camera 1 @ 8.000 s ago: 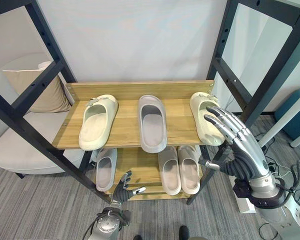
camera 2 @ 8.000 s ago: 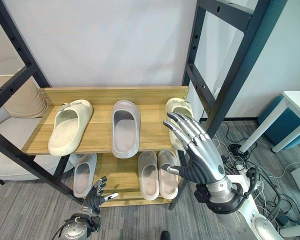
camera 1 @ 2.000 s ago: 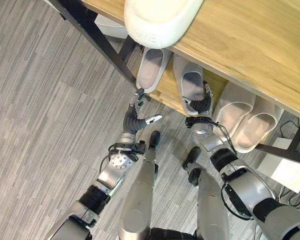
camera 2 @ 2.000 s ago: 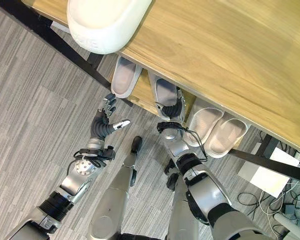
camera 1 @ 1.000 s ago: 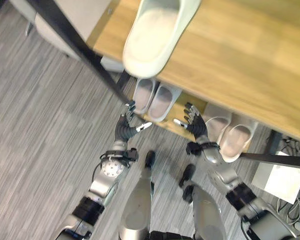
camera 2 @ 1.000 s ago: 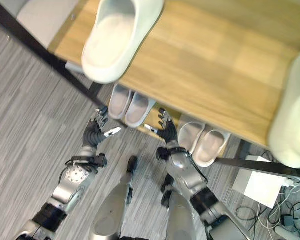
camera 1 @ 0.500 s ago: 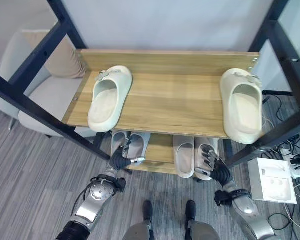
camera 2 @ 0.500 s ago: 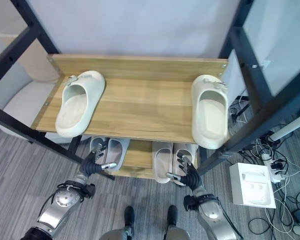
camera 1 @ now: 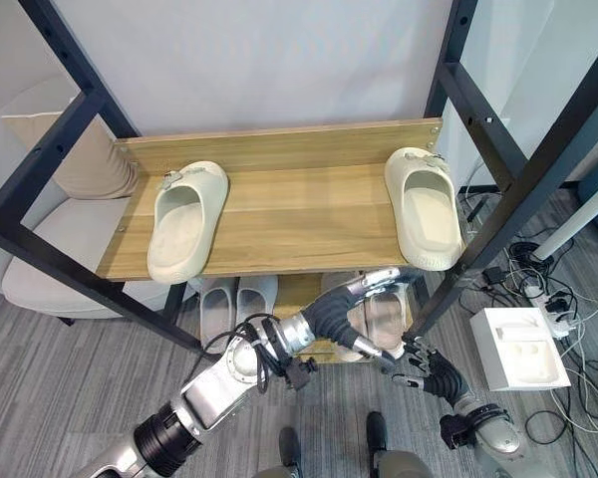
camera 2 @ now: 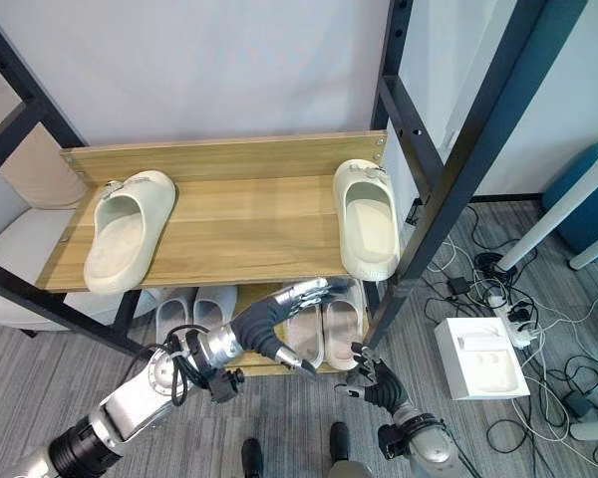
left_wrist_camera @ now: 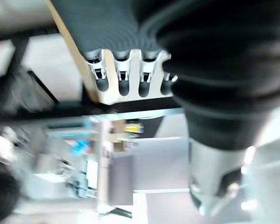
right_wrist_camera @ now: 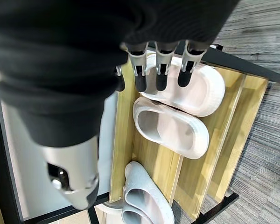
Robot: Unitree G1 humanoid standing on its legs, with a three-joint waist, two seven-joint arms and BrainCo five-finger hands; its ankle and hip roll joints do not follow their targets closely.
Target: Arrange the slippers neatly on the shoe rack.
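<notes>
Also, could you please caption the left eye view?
Left hand moves in front of the rack, its upper shelf holding two cream slippers.

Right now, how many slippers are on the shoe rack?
6. Two cream slippers on the top shelf, one at the left end and one at the right end. Below, a grey pair on the left and a whitish pair on the right, partly hidden.

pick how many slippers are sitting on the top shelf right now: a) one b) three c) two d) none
c) two: a cream slipper lies at the left end of the top shelf and another cream slipper at the right end, with bare wood between them.
</notes>
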